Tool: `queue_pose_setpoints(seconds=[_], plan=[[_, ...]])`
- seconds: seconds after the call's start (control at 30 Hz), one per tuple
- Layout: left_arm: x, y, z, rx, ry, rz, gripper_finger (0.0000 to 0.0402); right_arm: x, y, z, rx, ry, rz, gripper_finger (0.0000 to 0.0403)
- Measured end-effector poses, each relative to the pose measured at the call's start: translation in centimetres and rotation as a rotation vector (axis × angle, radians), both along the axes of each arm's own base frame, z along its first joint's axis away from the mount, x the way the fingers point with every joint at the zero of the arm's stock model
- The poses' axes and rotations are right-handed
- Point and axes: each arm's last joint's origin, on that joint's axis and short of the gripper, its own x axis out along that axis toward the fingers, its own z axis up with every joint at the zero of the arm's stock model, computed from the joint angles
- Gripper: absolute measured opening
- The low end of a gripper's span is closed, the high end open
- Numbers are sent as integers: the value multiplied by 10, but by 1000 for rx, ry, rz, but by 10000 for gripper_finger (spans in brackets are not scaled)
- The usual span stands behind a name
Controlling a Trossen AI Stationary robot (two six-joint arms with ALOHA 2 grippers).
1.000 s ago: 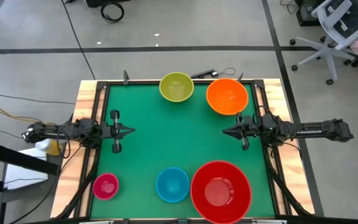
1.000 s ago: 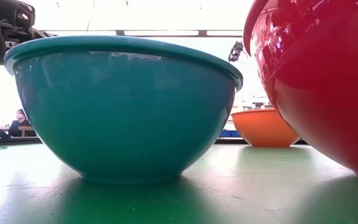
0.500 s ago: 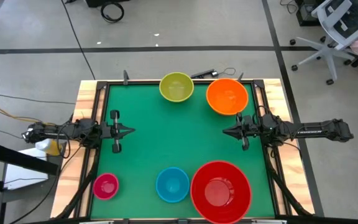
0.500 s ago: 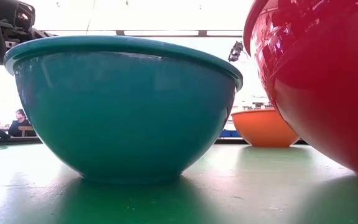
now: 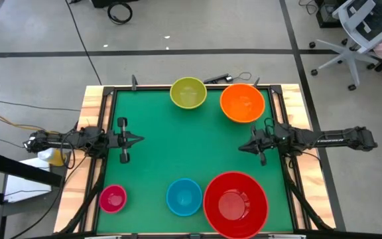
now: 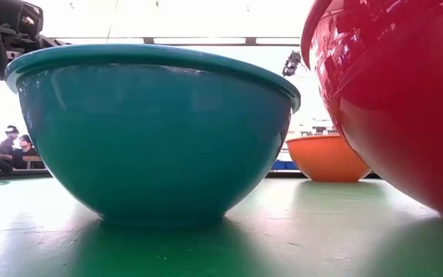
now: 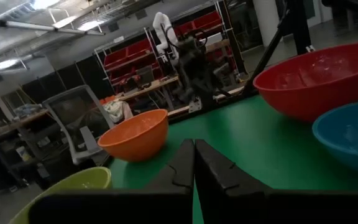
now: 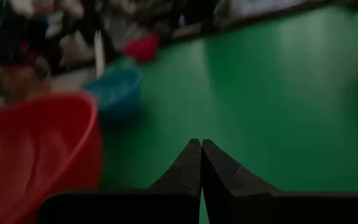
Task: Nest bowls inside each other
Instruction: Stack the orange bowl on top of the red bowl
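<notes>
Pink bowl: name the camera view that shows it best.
High view: the pink bowl sits whole near the mat's corner, left of the blue bowl. Right wrist view gives only a blurred distant patch; the other views miss it.

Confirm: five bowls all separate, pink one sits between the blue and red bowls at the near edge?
Not quite. The high view shows the pink bowl at the near-left corner; the blue bowl sits between it and the red bowl. All five are separate.

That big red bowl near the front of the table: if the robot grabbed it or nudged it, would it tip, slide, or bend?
The red bowl looks like glossy, hard plastic, so it is probably stiff and fairly light, and perhaps slippery. Its rounded sides narrow to a small base, so a push near the rim might rock it. On the green table a low nudge would likely slide it.
</notes>
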Motion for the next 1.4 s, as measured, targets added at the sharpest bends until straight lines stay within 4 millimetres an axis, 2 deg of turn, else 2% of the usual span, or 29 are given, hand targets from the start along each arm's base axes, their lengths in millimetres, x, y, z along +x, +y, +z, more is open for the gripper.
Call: queue_pose_setpoints(seconds=[0.17, 0.4, 0.5, 0.6, 0.8, 0.97, 1.1, 1.23, 1.33, 1.4], plan=[[0, 0, 4, 154, -30, 19, 14, 0, 0, -4, 21, 40, 4, 11], [-1, 0, 5, 139, -47, 18, 14, 0, 0, -3, 20, 37, 4, 11], [-2, 0, 12, 147, -120, 26, 14, 0, 0, -3, -2, 32, 5, 11], [-5, 0, 24, 81, -249, 23, 14, 1, -2, -3, -82, 19, -29, 11], [-11, 1, 38, -81, -412, -16, 14, 1, -3, -1, -96, 7, -84, 11], [-11, 1, 38, -228, -419, -62, 14, 4, -10, 15, -141, -154, -275, 11], [-10, 2, 36, -254, -406, -40, 14, 4, -11, 33, -53, -342, -344, 11], [-9, 4, 35, -281, -400, 48, 14, 2, -11, 45, 25, -471, -347, 11], [-5, 7, 29, -406, -353, 138, 14, -1, -14, 54, -19, -563, -427, 11], [-1, 8, 22, -462, -291, 178, 14, -1, -15, 55, 32, -573, -441, 11]])
